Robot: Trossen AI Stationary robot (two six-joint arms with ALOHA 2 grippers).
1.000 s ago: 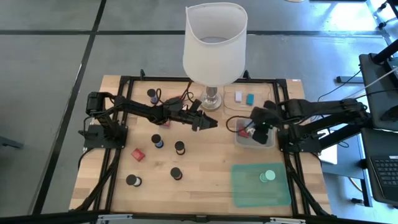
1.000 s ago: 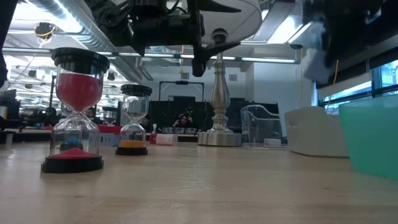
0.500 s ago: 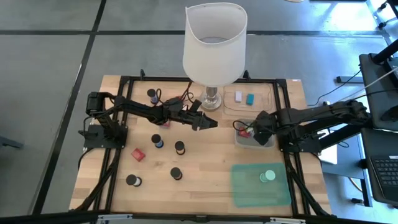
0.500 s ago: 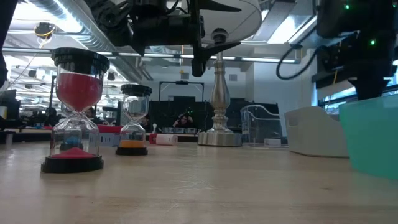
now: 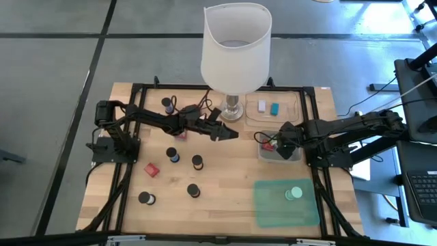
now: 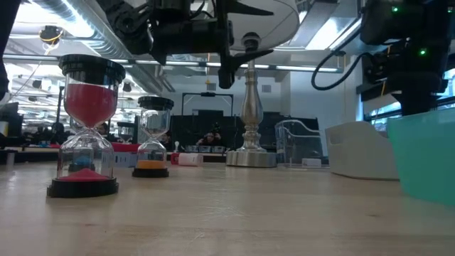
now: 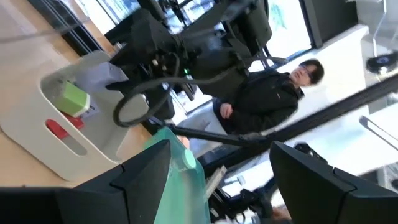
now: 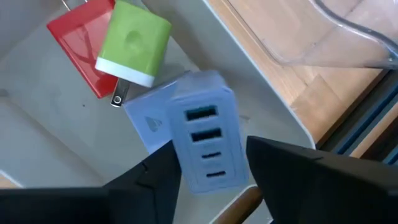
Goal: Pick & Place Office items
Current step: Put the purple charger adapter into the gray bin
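My right gripper [image 5: 274,143] points down into the grey tray [image 5: 291,156]. Its fingers stand open on either side of a pale blue plug block [image 8: 205,140] with several sockets. That block is up above the tray floor, and I cannot tell whether a finger touches it. Beside it lie a green-and-white block [image 8: 132,42] and a flat red piece [image 8: 81,43]. My left gripper [image 5: 232,134] hovers level near the lamp base, open and empty. Black-capped hourglasses [image 5: 197,161] and a red block [image 5: 151,169] stand on the table's left half.
The big white-shaded lamp [image 5: 235,48] stands at the far middle. A clear tray [image 5: 293,102] beside it holds a white block and a teal block. A mint disc [image 5: 294,193] lies in the green bin [image 5: 273,208] at the near right. A person [image 7: 273,99] sits beyond the table.
My right gripper has come down into the grey tray and rolled about its own axis, and it now stands low over the tray floor. My left arm has kept still.
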